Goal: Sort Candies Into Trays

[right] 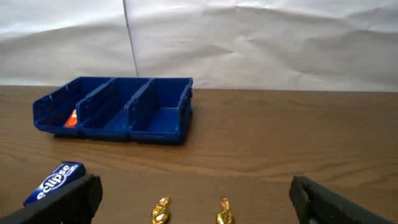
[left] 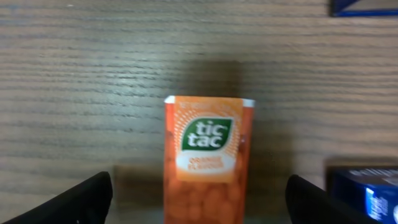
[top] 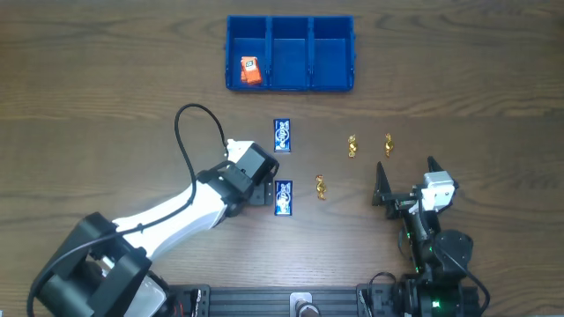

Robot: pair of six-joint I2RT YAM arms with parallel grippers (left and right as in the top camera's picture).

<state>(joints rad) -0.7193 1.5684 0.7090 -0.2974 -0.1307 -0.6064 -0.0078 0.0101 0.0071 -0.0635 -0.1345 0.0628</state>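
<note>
An orange candy box (left: 208,158) lies on the wooden table between the fingers of my left gripper (left: 199,199), which is open around it without gripping. From above, the left gripper (top: 262,188) sits beside a blue candy box (top: 283,196); a second blue box (top: 282,135) lies farther back. Three gold wrapped candies (top: 352,145) (top: 388,143) (top: 321,186) lie to the right. The blue three-compartment tray (top: 290,86) holds another orange box (top: 251,70) in its left compartment. My right gripper (top: 407,176) is open and empty near the gold candies.
The tray's middle and right compartments (right: 161,118) hold nothing. Bare wood surrounds the candies. A black cable (top: 189,132) loops over the left arm. A white backdrop (right: 249,37) stands behind the table.
</note>
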